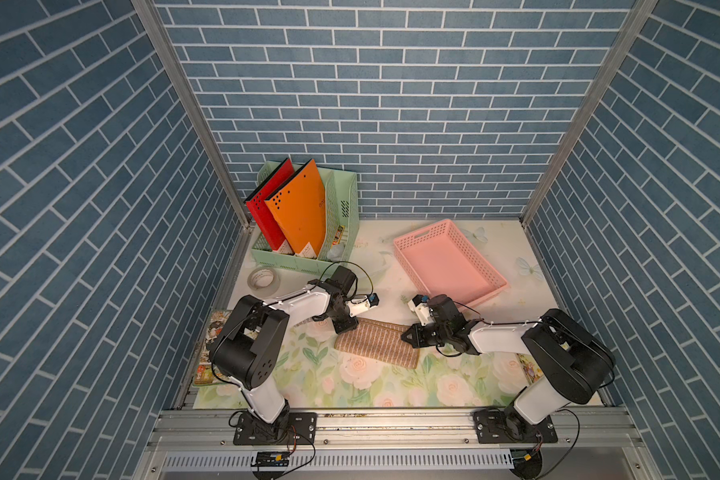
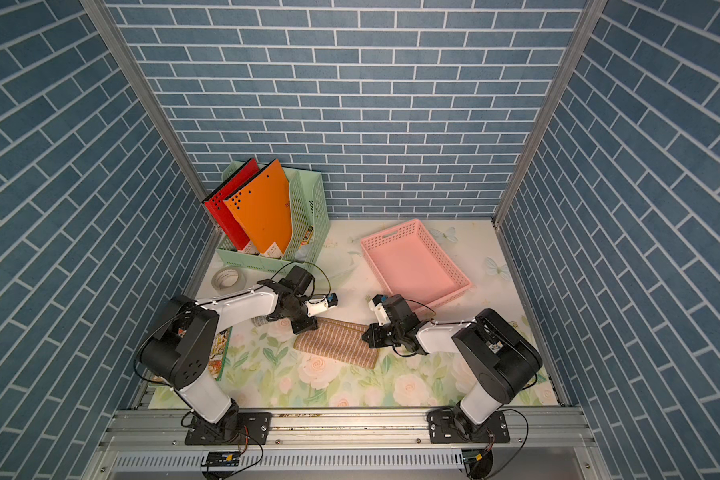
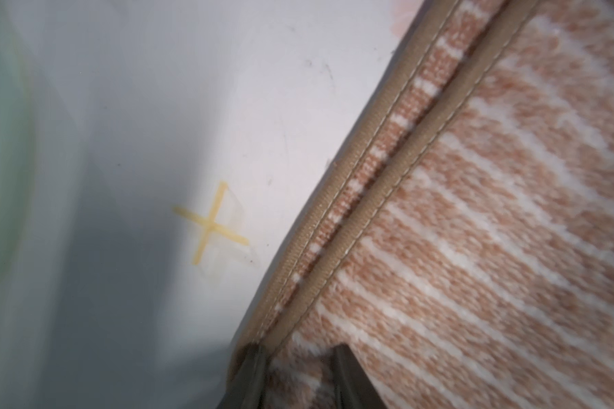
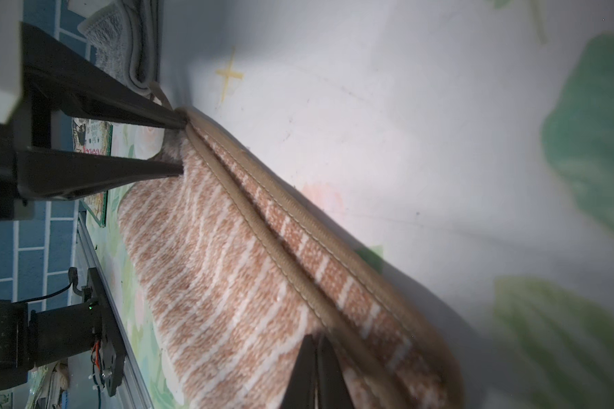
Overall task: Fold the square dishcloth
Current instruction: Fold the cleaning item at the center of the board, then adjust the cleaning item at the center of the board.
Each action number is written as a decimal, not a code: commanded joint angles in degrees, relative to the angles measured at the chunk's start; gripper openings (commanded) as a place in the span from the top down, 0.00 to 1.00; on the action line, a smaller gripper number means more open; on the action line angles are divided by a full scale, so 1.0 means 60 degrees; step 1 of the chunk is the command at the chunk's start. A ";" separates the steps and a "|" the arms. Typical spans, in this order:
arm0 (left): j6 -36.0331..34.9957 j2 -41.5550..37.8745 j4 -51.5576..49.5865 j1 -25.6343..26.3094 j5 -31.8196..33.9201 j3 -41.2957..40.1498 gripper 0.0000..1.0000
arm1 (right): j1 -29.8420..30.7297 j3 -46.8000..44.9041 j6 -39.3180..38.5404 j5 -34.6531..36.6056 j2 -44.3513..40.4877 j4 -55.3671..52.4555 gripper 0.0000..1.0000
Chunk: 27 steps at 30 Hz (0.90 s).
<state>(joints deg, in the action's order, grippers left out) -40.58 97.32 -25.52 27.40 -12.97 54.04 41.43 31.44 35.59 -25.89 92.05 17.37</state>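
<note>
The brown and white striped dishcloth point(image 1: 377, 343) point(image 2: 337, 343) lies doubled over on the flowered mat, its two tan hems running side by side point(image 3: 387, 170). My left gripper point(image 1: 343, 328) point(image 2: 306, 326) point(image 3: 298, 354) stands on the cloth's far left corner. Its jaws are partly closed, with a bunch of cloth pinched between them, as the right wrist view also shows point(image 4: 182, 148). My right gripper point(image 1: 410, 336) point(image 2: 369, 336) point(image 4: 316, 340) is at the far right corner, jaws pressed together on the cloth just beside the upper hem.
A pink basket point(image 1: 449, 262) stands behind the right arm. A green file holder point(image 1: 308, 259) with a red and an orange folder is at the back left, with a tape roll point(image 1: 263, 279) in front of it. A picture book point(image 1: 210, 353) lies by the left arm. A yellow cross point(image 3: 211, 226) marks the mat.
</note>
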 commanded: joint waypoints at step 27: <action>0.0453 -0.1472 -0.0646 0.1111 0.0306 -0.1506 0.69 | 0.0242 0.0063 0.0426 -0.0723 -0.0008 -0.0190 1.00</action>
<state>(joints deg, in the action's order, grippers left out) -37.28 88.18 -31.57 34.30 -15.16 45.71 42.92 32.64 37.71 -30.20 90.85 15.99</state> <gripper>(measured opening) 0.307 0.050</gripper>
